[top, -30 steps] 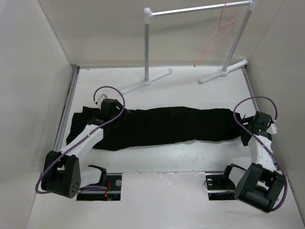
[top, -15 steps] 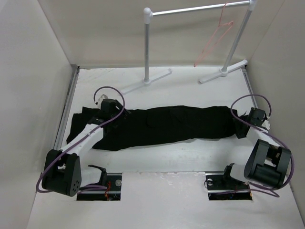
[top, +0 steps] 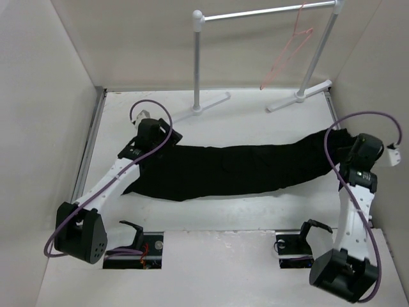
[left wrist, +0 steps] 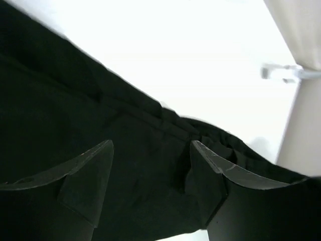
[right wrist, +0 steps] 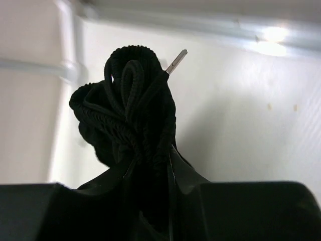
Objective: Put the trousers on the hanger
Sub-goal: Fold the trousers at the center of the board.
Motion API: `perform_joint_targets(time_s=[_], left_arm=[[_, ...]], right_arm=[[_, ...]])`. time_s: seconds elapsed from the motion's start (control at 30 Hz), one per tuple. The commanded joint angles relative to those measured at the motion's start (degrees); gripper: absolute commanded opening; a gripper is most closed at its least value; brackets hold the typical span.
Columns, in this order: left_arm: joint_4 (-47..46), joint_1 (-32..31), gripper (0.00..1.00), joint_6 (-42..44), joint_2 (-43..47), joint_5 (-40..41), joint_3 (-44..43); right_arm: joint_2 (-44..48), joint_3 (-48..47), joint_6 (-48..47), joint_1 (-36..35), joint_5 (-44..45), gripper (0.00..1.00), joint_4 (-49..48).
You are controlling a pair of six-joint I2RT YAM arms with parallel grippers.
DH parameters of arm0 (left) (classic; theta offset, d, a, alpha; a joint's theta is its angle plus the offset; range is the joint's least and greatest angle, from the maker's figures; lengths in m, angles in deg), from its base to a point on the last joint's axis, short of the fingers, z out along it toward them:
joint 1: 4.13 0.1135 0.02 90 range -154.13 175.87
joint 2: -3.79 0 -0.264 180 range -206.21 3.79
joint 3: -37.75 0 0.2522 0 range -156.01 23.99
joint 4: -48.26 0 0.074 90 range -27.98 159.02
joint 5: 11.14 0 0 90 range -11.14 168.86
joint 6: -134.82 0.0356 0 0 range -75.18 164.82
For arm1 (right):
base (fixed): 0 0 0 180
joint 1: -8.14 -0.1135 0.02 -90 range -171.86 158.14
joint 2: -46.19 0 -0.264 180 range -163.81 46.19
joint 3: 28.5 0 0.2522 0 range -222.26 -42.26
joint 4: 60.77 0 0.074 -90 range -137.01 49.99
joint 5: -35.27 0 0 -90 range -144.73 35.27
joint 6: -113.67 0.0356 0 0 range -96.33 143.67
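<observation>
Right fingers (right wrist: 150, 165) pinch the trousers (top: 236, 169); left fingers (left wrist: 150, 173) gape (white table (top: 255, 118), beige walls).

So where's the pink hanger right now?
In the top view the hanger hangs from the right end of the rail stand at the back of the table, beyond the trousers, with neither gripper near it.

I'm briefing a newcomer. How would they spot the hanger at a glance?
Find the white-and-silver rail stand at the table's far edge. Near the right end of its crossbar dangles the hanger: a thin pink-red wire triangle, far slimmer than the stand's tubes.
</observation>
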Motion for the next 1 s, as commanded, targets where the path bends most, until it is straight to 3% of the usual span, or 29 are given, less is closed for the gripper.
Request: perform_joint_targets(time_s=[0.0,0.2,0.37,0.47,0.57,0.7,0.8,0.9,0.93,0.97], left_arm=[[1.5,-3.7,0.6,0.7,-1.1,1.9,-7.4],[5.8,-6.5,0.6,1.0,-0.4,3.9,-14.8],[8.8,-3.3,0.6,1.3,4.2,4.4,-15.1],[9.8,-0.2,0.6,1.6,7.6,4.2,-13.0],[10.2,3.3,0.6,2.4,10.3,3.9,-10.8],[9.9,7.1,0.61,2.6,12.4,2.8,-8.6],[9.8,8.7,0.61,2.7,13.3,2.3,-7.7],[9.5,9.9,0.61,2.9,13.7,2.1,-7.2],[9.4,10.4,0.61,3.0,13.8,1.8,-7.1],[9.3,10.8,0.61,3.1,13.8,1.6,-7.0]], right_arm=[[5.4,-10.0,-4.1,0.5,7.7,0.16,6.1],[5.4,-27.2,-9.6,-3.8,7.6,0.17,10.4],[2.5,-37.3,-12.2,-14.0,6.8,0.16,12.7],[1.5,-37.0,-10.1,-23.5,8.2,0.16,12.5],[-2.4,-36.5,-8.3,-37.3,15.4,0.15,12.0],[-10.3,-37.2,-5.4,-54.8,24.5,0.16,10.0],[-18.7,-38.3,-3.1,-63.8,27.8,0.18,8.5],[-27.7,-38.5,0.5,-71.5,28.4,0.23,6.9],[-29.9,-38.5,1.9,-73.5,28.9,0.29,6.6],[-33.0,-38.7,3.6,-75.9,29.3,0.44,6.0]])
